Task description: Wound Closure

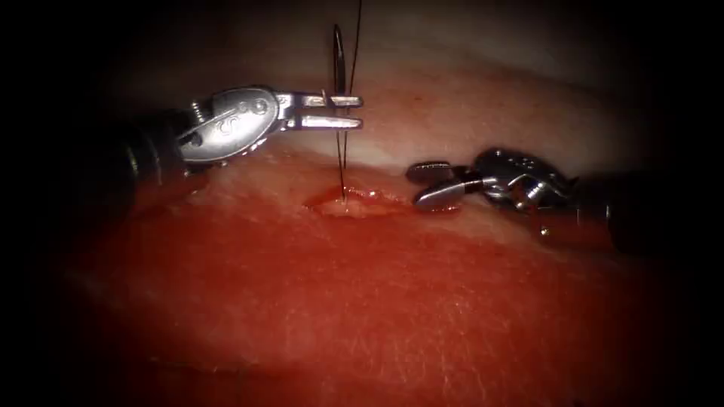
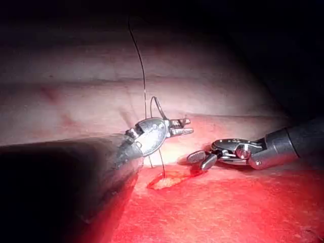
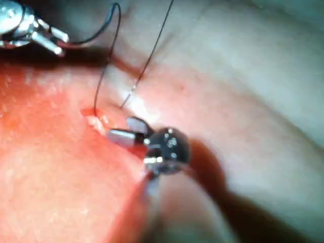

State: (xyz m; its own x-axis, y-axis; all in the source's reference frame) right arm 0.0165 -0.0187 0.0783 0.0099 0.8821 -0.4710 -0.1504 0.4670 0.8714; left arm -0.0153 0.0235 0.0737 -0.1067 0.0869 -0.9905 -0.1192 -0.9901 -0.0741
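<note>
The needle (image 1: 338,53) stood upright, clear of the tissue (image 1: 362,301), its curved body rising above the left tool (image 1: 348,111). The left fingers (image 1: 332,121) appeared to be closed on its lower part, though the endoscope view showed a narrow gap between the two blades, so the hold looked light, not clamped hard. In the left wrist view the needle (image 2: 158,107) arched up just behind the left tool (image 2: 181,127), which fits a grip near one end of the curve.

Thread (image 1: 343,162) ran straight down from the left fingers into the cut (image 1: 354,202), entering near its left end, where pale tissue showed. A second strand (image 1: 356,38) ran upward past the needle and out of sight. The taut, vertical line below the fingers suggests the needle was held high so that the thread stayed drawn straight up from the cut.

The right tool (image 1: 434,185) lay low, just right of the cut, its fingers (image 1: 437,196) parted and holding nothing. From the right wrist view, the right tool (image 3: 126,130) sat with its tips almost touching the cut's (image 3: 96,119) edge, and the thread (image 3: 104,76) rose just beyond them. That placement, I judge, kept the empty fingers near the strand's entry point without touching it.
</note>
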